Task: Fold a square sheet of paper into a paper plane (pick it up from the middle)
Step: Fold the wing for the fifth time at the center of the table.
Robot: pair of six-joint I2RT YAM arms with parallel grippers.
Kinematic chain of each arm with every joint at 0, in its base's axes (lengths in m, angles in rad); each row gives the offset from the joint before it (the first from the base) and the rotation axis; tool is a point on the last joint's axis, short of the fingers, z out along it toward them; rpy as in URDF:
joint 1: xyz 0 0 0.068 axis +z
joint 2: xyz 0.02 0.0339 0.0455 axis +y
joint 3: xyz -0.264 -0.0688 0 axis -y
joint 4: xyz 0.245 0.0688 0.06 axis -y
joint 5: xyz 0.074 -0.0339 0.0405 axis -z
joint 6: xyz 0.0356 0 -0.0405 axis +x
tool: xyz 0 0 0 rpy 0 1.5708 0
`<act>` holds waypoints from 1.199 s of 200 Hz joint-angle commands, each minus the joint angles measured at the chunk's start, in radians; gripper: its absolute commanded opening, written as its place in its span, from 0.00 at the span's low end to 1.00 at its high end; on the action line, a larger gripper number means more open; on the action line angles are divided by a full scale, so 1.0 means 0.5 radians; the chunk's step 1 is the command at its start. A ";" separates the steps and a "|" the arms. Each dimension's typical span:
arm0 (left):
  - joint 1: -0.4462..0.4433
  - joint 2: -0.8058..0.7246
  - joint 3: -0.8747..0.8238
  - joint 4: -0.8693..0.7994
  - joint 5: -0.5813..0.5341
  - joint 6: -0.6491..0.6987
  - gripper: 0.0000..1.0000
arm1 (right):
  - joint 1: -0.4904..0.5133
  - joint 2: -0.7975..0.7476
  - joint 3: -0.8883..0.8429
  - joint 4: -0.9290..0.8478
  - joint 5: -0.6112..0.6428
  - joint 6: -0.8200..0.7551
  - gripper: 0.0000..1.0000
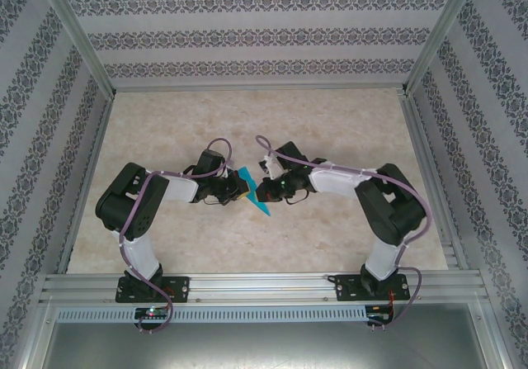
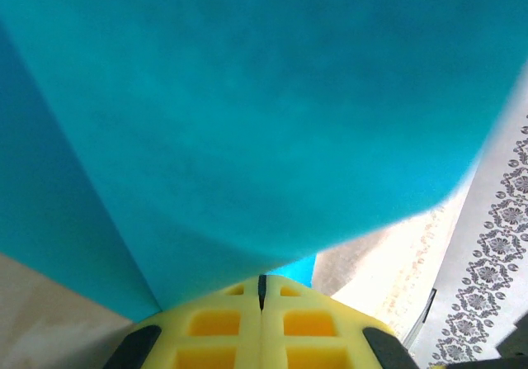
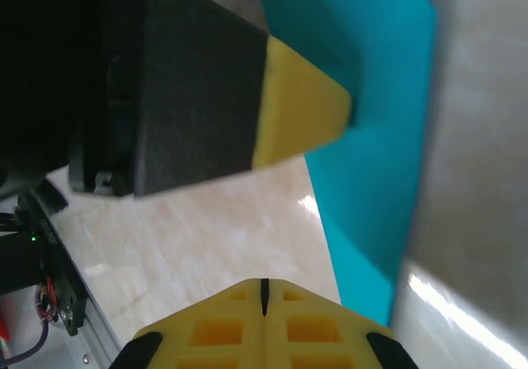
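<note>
At the middle of the tabletop (image 1: 330, 121) the two arms meet tip to tip, with the folded teal-blue paper (image 1: 260, 202) between them, lifted clear of the pale marbled surface. In the top view the paper is a narrow, pointed shape, its tip slanting toward the near edge.

The left hand (image 2: 262, 290) has its yellow fingers pressed together, only a thin dark seam between them. The paper rises straight from their tips in a broad creased sheet, so it is pinched there. From the right wrist, the same hand shows as a black block with a yellow pad lying against the paper's face.

The right hand (image 3: 264, 295) is also pressed together, pad against pad. The paper's lower corner hangs just beside its tips, to the right of them; I cannot tell whether any paper is caught in it.

Both arms are bent at the elbow, upper links raised and forearms reaching inward and level, wrists turned toward one another. Their bases sit well apart on the aluminium rail (image 1: 264, 285) at the near edge.
</note>
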 commanded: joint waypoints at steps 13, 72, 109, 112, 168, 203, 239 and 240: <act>0.021 0.085 -0.071 -0.304 -0.201 0.051 0.00 | 0.017 0.202 0.046 0.058 -0.065 0.031 0.00; 0.029 0.082 -0.069 -0.432 -0.299 0.047 0.00 | -0.062 0.152 -0.278 0.004 -0.077 -0.092 0.00; 0.042 0.083 -0.073 -0.415 -0.293 0.048 0.00 | -0.119 -0.024 -0.621 0.136 -0.127 -0.040 0.00; 0.041 0.082 -0.076 -0.411 -0.289 0.048 0.00 | -0.119 -0.038 -0.645 0.146 -0.127 -0.028 0.00; 0.040 0.077 -0.056 -0.374 -0.232 0.079 0.00 | -0.133 -0.372 -0.607 0.076 0.011 -0.002 0.00; 0.040 0.059 -0.056 -0.348 -0.216 0.097 0.00 | -0.089 -0.316 -0.340 0.162 0.049 0.047 0.00; 0.039 0.039 -0.040 -0.324 -0.175 0.123 0.00 | -0.015 -0.004 -0.077 0.235 0.042 0.096 0.00; 0.039 0.036 -0.039 -0.324 -0.173 0.125 0.00 | -0.013 0.004 -0.072 0.236 0.040 0.095 0.00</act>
